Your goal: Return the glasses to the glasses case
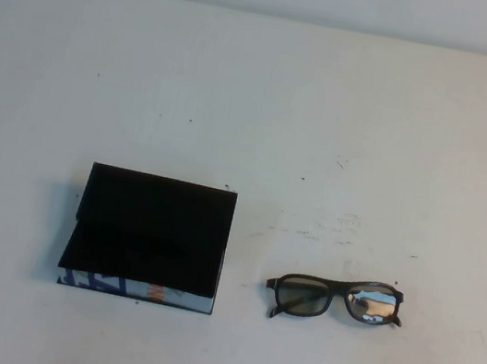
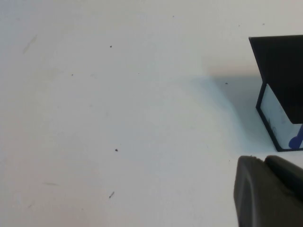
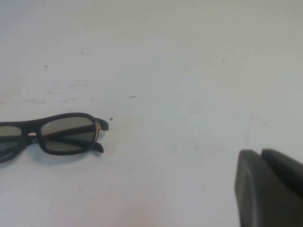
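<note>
The glasses case [image 1: 148, 236], a flat black box with a blue, white and orange printed front edge, lies left of centre near the table's front. Its lid looks slightly raised at its left side. One corner of it shows in the left wrist view [image 2: 279, 90]. The black thick-rimmed glasses [image 1: 334, 299] lie flat on the table to the right of the case, apart from it. Their right half shows in the right wrist view [image 3: 61, 134]. My left gripper [image 2: 265, 161] is shut and empty, short of the case's corner. My right gripper [image 3: 261, 153] is shut and empty, away from the glasses. Neither arm shows in the high view.
The white table [image 1: 257, 100] has faint scuffs and small dark specks. A pale wall runs along its far edge.
</note>
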